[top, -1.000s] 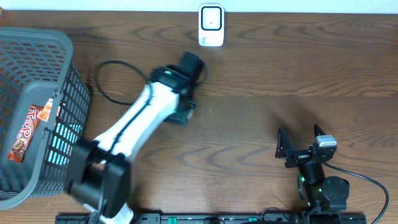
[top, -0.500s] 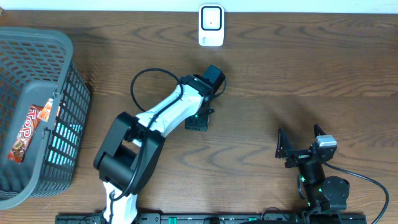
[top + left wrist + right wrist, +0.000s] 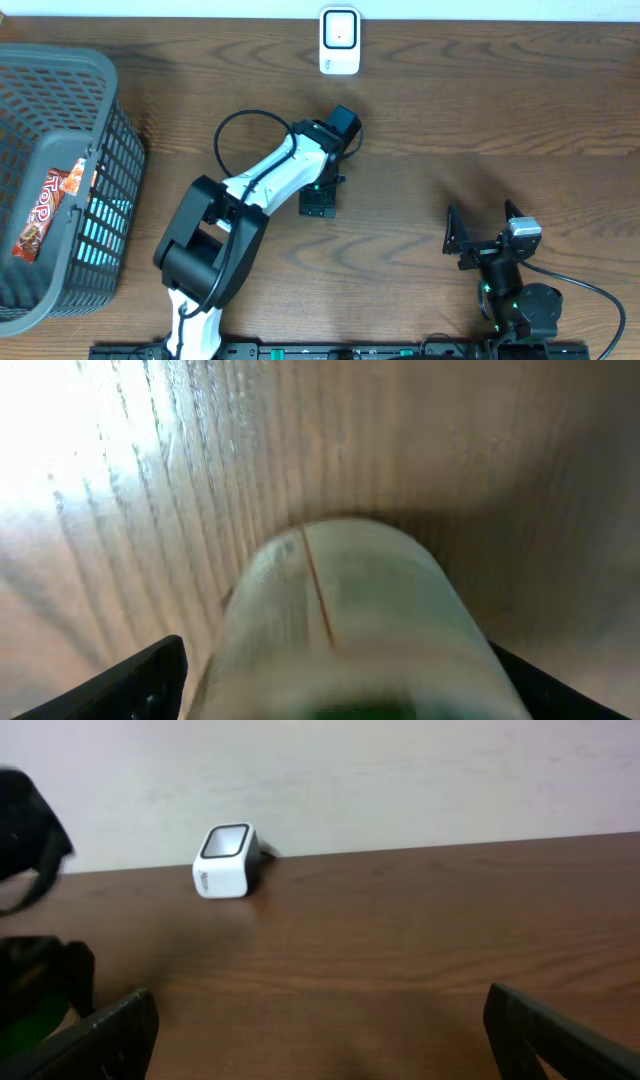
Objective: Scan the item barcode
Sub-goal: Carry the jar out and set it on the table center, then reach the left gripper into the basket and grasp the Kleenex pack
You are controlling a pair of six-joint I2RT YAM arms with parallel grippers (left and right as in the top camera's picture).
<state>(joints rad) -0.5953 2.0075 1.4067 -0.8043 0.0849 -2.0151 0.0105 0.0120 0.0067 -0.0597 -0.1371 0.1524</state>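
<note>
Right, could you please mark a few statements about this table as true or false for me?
The white scanner stands near the table's far edge. True.
The basket sits on the robot's right. False: it is on the left.
The right gripper is open and empty. True.
The red snack packet lies beside the scanner. False: it lies inside the basket.
A pale rounded item shows between the left gripper's fingers. True.
</note>
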